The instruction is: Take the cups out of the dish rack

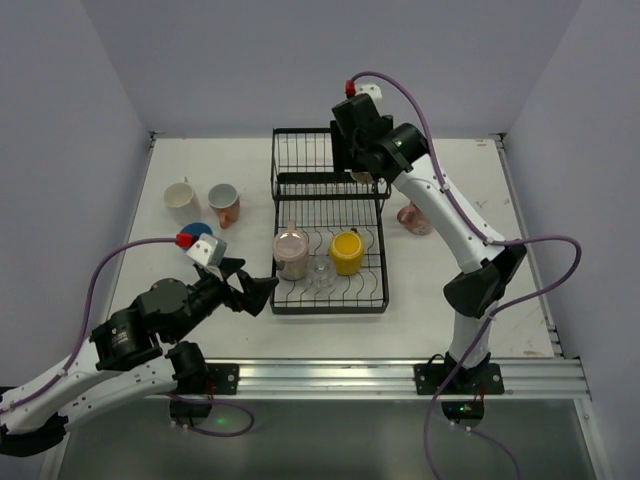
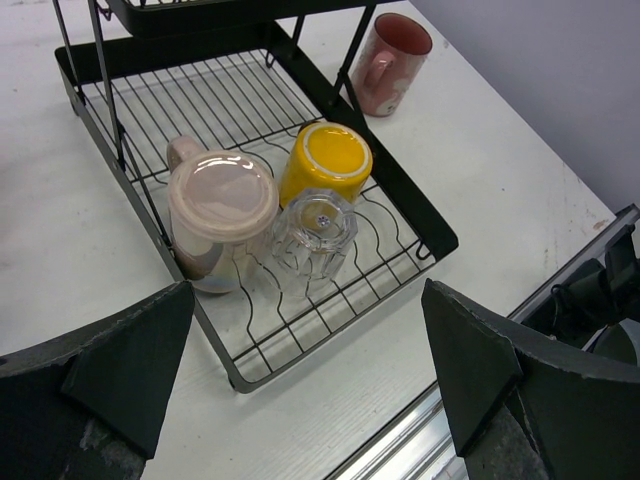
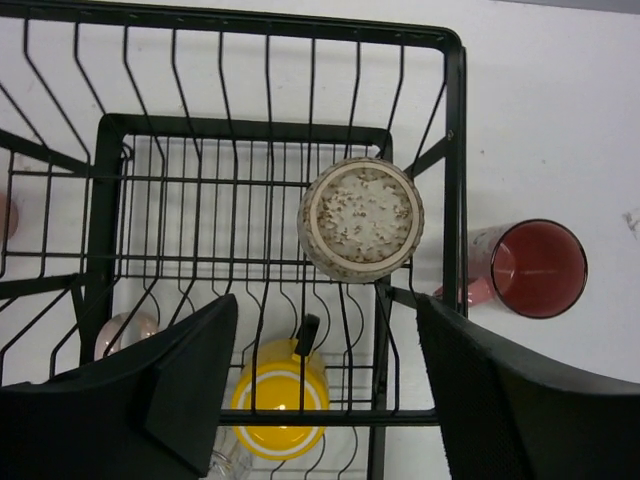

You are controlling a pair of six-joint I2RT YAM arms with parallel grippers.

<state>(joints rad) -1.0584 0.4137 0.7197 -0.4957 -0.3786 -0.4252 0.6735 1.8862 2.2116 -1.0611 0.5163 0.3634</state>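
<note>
Fingers spread, the right gripper point(image 3: 325, 310) is held over an upturned grey-beige speckled cup point(image 3: 362, 218) in the black wire dish rack point(image 3: 455, 150), apparently for grasping; the left gripper point(image 2: 308, 300) is likewise spread.

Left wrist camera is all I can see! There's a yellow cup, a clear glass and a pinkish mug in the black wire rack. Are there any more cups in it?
Observer: Yes, one more. A small speckled beige cup sits on the raised shelf of the black wire dish rack.
Operator: Is the other arm grabbing it?
Observer: No. The right gripper hangs open above that shelf, not touching the cup.
Operator: Any cups on the table that I can't see?
Observer: Left of the rack, a white mug and a pink patterned mug stand on the white table.
</note>
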